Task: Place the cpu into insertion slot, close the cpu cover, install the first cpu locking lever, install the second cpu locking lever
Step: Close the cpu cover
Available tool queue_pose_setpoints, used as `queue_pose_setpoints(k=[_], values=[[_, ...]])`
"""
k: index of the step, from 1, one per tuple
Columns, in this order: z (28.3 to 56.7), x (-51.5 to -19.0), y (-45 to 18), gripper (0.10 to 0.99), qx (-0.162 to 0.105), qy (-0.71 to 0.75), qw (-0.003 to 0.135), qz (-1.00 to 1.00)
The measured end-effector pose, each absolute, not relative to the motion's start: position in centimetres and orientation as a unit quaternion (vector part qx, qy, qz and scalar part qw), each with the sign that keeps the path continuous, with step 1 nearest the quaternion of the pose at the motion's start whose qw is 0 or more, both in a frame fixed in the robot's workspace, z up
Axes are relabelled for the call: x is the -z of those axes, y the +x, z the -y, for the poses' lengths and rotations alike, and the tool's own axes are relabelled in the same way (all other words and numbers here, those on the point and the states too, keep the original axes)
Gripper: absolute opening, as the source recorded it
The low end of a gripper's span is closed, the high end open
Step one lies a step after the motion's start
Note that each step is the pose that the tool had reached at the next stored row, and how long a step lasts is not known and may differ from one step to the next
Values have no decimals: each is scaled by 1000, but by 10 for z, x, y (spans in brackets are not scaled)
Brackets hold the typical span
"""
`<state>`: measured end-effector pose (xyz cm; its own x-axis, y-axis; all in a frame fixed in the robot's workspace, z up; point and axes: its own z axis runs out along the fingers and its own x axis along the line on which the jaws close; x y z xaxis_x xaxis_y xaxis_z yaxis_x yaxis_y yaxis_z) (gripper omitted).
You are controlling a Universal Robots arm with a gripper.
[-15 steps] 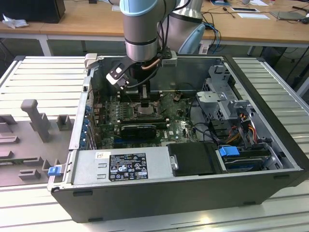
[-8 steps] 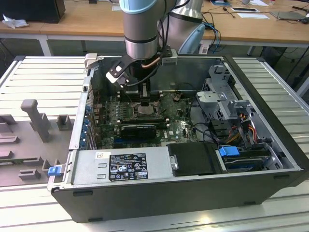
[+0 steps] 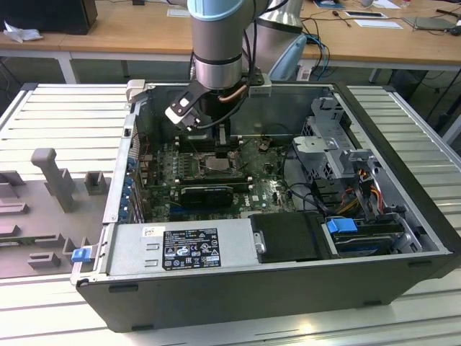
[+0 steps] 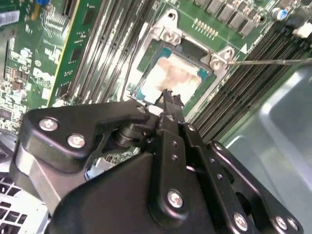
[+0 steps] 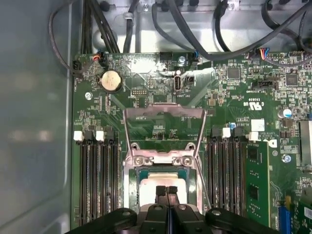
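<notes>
Silvery-beige, the cpu [image 5: 148, 185] lay seated in the insertion slot [image 5: 130, 185], directly beneath the pincer [image 5: 166, 191]; its fingers were pressed together, gripping nothing; the cpu cover [image 5: 164, 111] stood open on the slot's far side from the pincer.

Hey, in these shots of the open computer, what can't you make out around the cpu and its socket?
- First wrist view: the tool hides the near part of the cpu and of the insertion slot.
- Both wrist views: whether the tool's tips touch the cpu cannot be told, since they overlap it.
- Exterior view: the insertion slot is too small to show how the cpu sits.
</notes>
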<state>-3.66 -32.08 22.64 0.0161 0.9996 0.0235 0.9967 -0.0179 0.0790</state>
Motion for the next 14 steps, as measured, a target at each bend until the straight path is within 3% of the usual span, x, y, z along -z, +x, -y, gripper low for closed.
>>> queue_pose_setpoints(k=[14], values=[[321, -233, -32, 106, -37, 713, 19, -700]])
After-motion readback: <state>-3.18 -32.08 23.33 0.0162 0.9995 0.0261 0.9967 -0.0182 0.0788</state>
